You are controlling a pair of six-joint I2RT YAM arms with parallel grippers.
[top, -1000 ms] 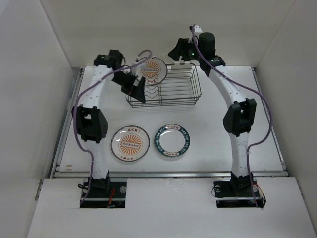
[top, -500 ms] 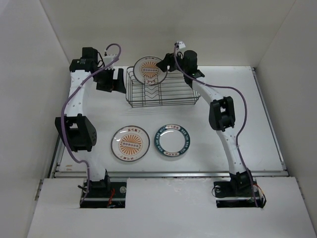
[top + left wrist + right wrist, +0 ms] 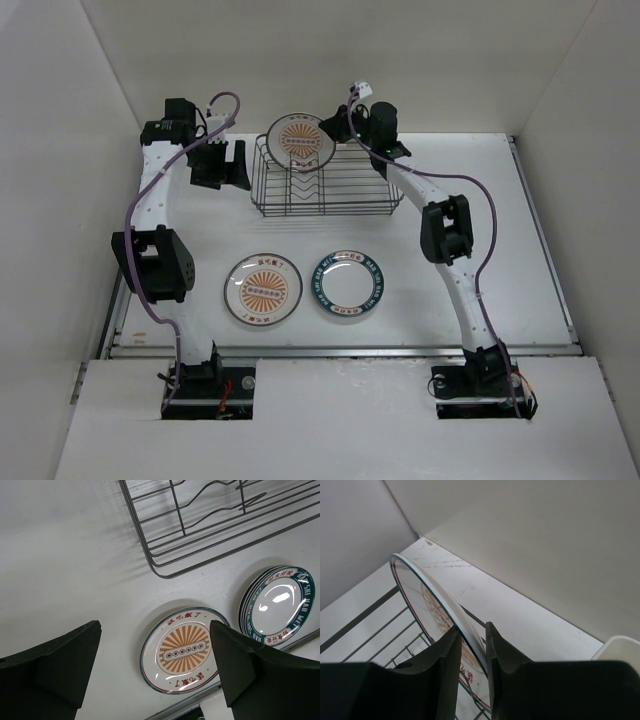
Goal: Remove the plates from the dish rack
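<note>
Dark wire forms the dish rack [image 3: 325, 185] at the far side of the desk [image 3: 520, 250]. One upright plate [image 3: 298, 143] stands in a slot at its left end. The right tool [image 3: 335, 125] meets its rim, while the left tool [image 3: 220, 165] hangs clear beside the rack. An orange plate [image 3: 263, 289] and a teal plate [image 3: 347, 284] lie flat nearer the arms.

From the left wrist, the left tool [image 3: 155, 630] is spread wide and empty above the orange plate [image 3: 182, 650]. The teal plate [image 3: 277, 605] may top a small stack.

From the right wrist, the right tool [image 3: 472, 635] is clenched on the edge of the upright plate [image 3: 417, 597], a grip suited to lifting it straight out of its slot.
</note>
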